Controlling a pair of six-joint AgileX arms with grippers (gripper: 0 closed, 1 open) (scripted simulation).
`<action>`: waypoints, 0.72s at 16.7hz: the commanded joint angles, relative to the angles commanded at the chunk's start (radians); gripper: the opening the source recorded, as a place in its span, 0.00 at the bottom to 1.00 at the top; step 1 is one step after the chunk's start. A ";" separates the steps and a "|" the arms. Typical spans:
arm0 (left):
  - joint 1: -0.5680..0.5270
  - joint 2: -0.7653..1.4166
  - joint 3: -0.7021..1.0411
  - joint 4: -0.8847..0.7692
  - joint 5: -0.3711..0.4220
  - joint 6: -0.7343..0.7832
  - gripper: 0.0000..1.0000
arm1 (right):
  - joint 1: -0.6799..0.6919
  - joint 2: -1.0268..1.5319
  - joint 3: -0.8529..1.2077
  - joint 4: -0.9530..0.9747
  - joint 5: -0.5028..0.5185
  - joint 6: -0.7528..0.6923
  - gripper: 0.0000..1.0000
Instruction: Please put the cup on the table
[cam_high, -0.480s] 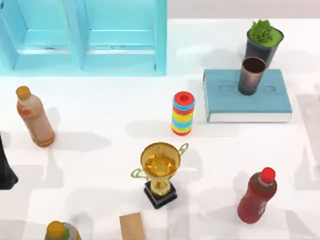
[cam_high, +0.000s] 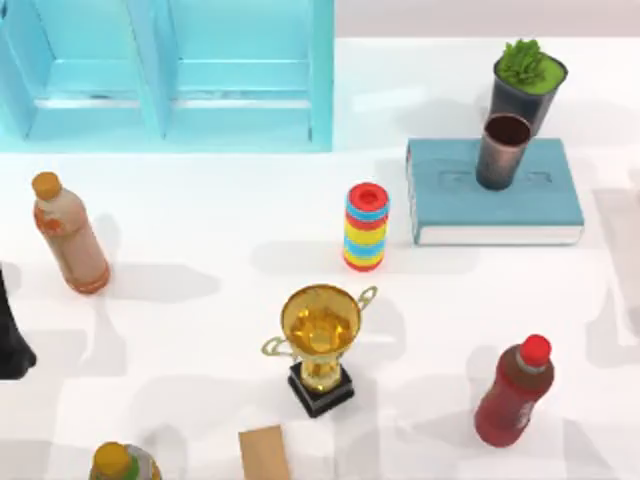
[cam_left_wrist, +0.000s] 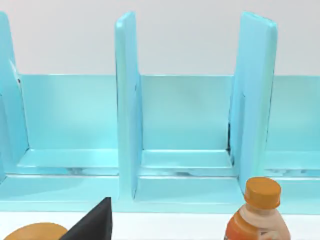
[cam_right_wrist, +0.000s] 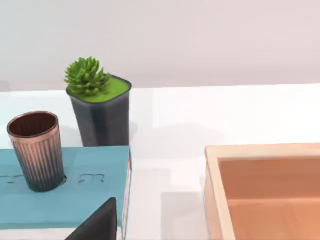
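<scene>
ribbed coppery cup (cam_high: 503, 150) upright on teal book (cam_high: 495, 205); glossy white table (cam_high: 200, 250).

- The white table (cam_high: 200, 250) carried everything.
- A light-blue cabinet (cam_high: 170, 75) stood at the upper left of the top view.
- A teal book (cam_high: 495, 205) lay at the upper right, with a potted plant (cam_high: 527, 80) just behind it.
- A striped stack of rings (cam_high: 366, 227) stood near the centre.
- A gold trophy (cam_high: 320, 345) stood below the centre.
- An orange-capped bottle (cam_high: 68, 233) stood at the left; a red-capped bottle (cam_high: 515, 392) stood at the lower right.
- Another bottle (cam_high: 122, 464) and a brown block (cam_high: 264, 453) sat at the bottom edge.
</scene>
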 joint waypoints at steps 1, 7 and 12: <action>0.000 0.000 0.000 0.000 0.000 0.000 1.00 | 0.000 0.063 0.063 -0.047 0.002 0.009 1.00; 0.000 0.000 0.000 0.000 0.000 0.000 1.00 | 0.019 0.555 0.569 -0.391 0.016 0.076 1.00; 0.000 0.000 0.000 0.000 0.000 0.000 1.00 | 0.071 1.052 1.082 -0.715 0.027 0.143 1.00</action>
